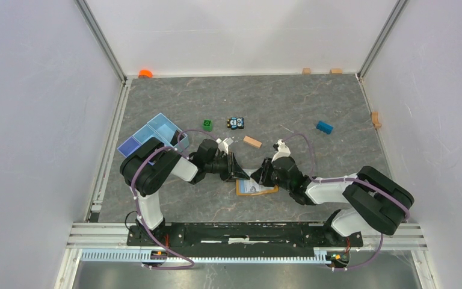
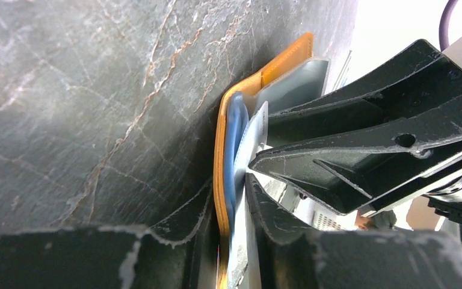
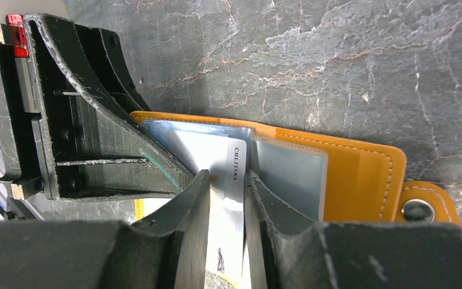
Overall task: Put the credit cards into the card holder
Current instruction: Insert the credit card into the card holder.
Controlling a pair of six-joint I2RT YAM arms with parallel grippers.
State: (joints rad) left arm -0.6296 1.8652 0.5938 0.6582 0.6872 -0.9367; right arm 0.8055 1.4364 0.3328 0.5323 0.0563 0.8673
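Observation:
The orange card holder (image 1: 242,192) lies open on the table between the two arms, and also shows in the left wrist view (image 2: 289,57) and the right wrist view (image 3: 361,174). My left gripper (image 1: 236,167) (image 2: 231,186) is shut on its edge, clamping the orange cover, a light blue credit card (image 2: 234,132) and a pale pocket. My right gripper (image 1: 257,174) (image 3: 228,174) stands over the pale pockets, its jaws a narrow gap apart. A pale printed card (image 3: 236,162) shows through that gap and reaches under the left finger. No dark card is in view.
A light blue divided tray (image 1: 150,135) stands by the left arm. A green block (image 1: 208,124), a black and blue toy, a wooden block (image 1: 252,141) and a small blue block (image 1: 323,127) lie behind the grippers. Walls close in three sides.

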